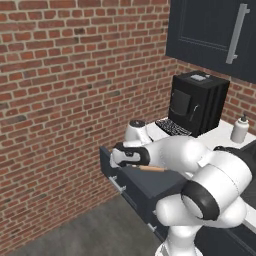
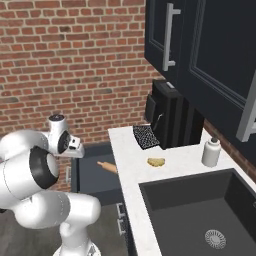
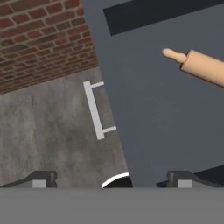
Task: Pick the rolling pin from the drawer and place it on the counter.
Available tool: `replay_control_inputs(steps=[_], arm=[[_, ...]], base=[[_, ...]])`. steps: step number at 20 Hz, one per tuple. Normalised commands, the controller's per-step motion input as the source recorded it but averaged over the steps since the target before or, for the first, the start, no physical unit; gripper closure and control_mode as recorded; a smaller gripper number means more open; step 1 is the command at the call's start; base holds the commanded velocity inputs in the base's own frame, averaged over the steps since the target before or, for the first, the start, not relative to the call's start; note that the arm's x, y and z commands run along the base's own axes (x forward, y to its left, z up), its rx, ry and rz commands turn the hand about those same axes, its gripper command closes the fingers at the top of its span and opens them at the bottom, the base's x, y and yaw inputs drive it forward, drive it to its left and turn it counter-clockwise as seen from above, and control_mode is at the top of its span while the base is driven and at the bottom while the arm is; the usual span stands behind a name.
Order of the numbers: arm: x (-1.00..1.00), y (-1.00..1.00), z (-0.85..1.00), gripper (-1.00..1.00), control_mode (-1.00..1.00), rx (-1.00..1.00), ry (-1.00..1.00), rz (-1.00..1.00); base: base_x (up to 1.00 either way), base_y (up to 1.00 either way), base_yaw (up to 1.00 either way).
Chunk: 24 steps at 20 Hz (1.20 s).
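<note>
Rolling pin (image 3: 202, 65): one, in one open drawer (image 3: 153, 113); fingers (image 3: 41, 179) spread

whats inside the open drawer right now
The rolling pin lies on the floor of the drawer, one knobbed handle toward the middle. The hand view cuts off its far end, and the arm covers part of the drawer in the left base view.

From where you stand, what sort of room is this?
A kitchen, by the look of it: a white counter with a dark inset sink, dark wall cabinets above, and an open drawer holding a rolling pin.
</note>
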Motion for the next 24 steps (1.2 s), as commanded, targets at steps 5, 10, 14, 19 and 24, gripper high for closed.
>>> replay_control_inputs(steps=[5, 10, 14, 19, 24], arm=[[0.04, 0.0, -0.27, -1.0, -1.0, 0.0, 0.01, 0.02], [0.09, 0.0, -0.42, -1.0, -1.0, 0.0, 0.0, 0.03], [0.15, 0.0, -0.44, -1.0, -1.0, 0.0, 0.0, 0.04], [0.23, -0.01, -0.3, -1.0, -1.0, 0.0, 0.0, 0.04], [0.22, 0.0, -0.27, -1.0, -1.0, 0.0, 0.0, 0.03]], base=[[0.0, 0.0, 0.0], [0.0, 0.0, 0.0], [0.0, 0.0, 0.0], [0.0, 0.0, 0.0], [0.0, 0.0, 0.0]])
